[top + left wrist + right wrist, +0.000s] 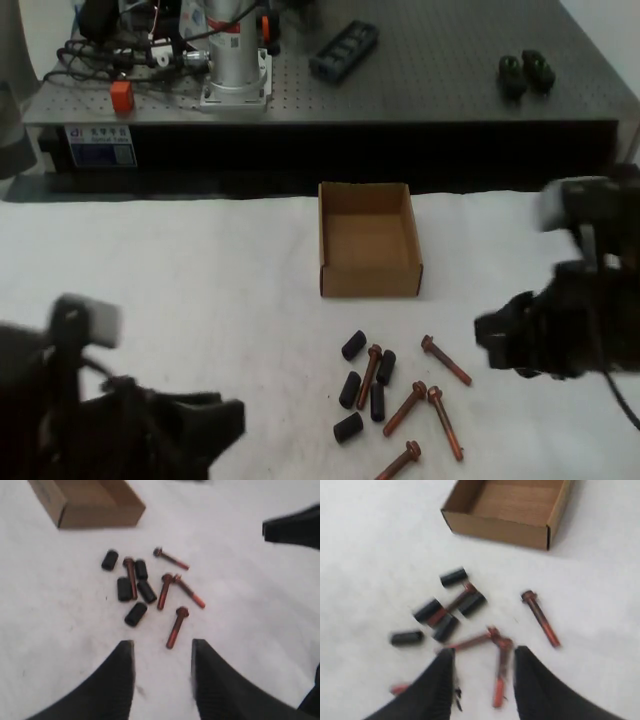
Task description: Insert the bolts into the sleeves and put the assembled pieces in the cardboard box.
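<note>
Cardboard box point(370, 280) stood empty; bolts point(445, 361) and sleeves point(353, 345) lay loose, none assembled. Left gripper point(162, 647) and right gripper point(482, 652) hung spread, empty.

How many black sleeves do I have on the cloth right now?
5 sleeves, all loose on the cloth before the cardboard box: that one nearest the box, three around one bolt, one farthest from the box. None seems hidden.

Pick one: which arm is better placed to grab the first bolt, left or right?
Right, probably. The right gripper, open, frames a bolt between its fingers in the right wrist view. The left gripper, also open, sits short of its nearest bolt, with cloth between.
</note>
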